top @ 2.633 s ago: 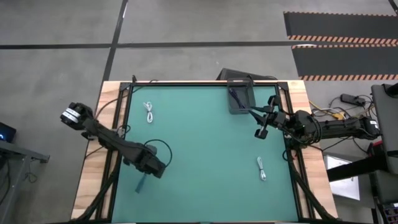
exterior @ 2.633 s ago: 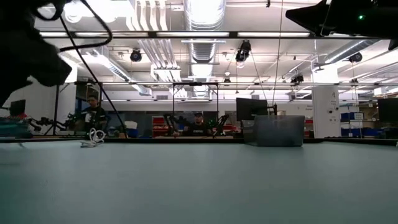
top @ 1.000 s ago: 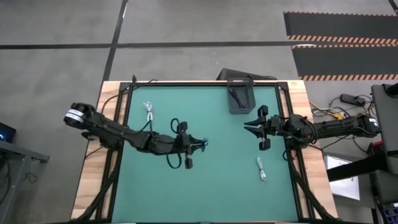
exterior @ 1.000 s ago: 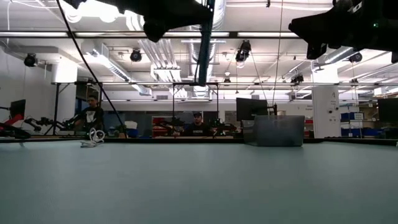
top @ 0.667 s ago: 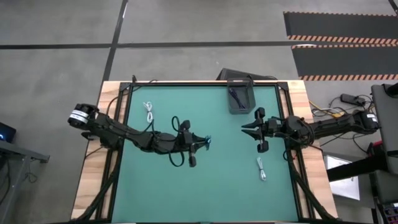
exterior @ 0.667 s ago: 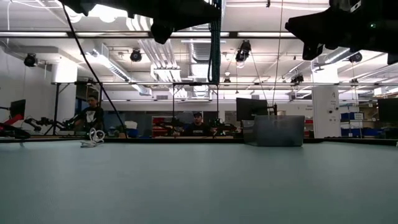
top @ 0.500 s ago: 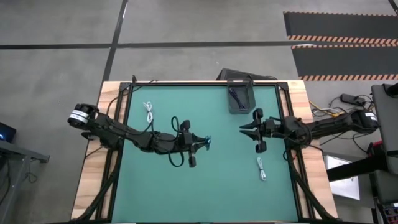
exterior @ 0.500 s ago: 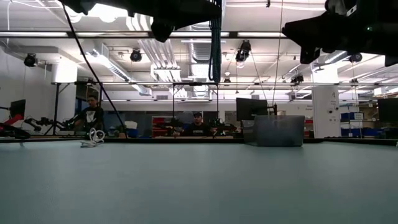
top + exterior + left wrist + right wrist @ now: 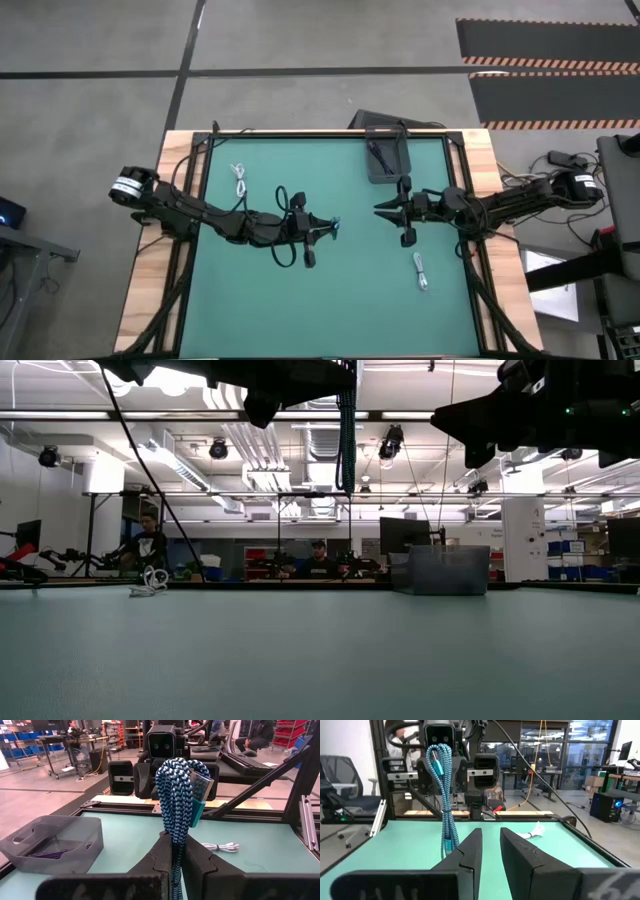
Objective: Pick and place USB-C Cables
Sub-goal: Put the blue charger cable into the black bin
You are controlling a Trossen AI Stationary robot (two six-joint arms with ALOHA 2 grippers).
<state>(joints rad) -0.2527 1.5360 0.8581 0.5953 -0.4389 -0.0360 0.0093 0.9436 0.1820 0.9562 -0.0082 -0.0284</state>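
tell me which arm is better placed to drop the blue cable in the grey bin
Probably the right. Its hand is open, facing the teal-blue cable, and sits just below the grey bin. The left hand grips the cable at mid-table, farther from the bin, so a handover looks likely.

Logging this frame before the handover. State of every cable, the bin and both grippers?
Teal-blue cable: held aloft over mid-table, hanging doubled.
Left gripper: shut on the teal-blue cable.
Right gripper: open, empty, facing the hanging cable.
White cable: lying on the mat, far left.
Light grey cable: lying on the mat, near right.
Grey bin: at the far edge, a dark cable inside.
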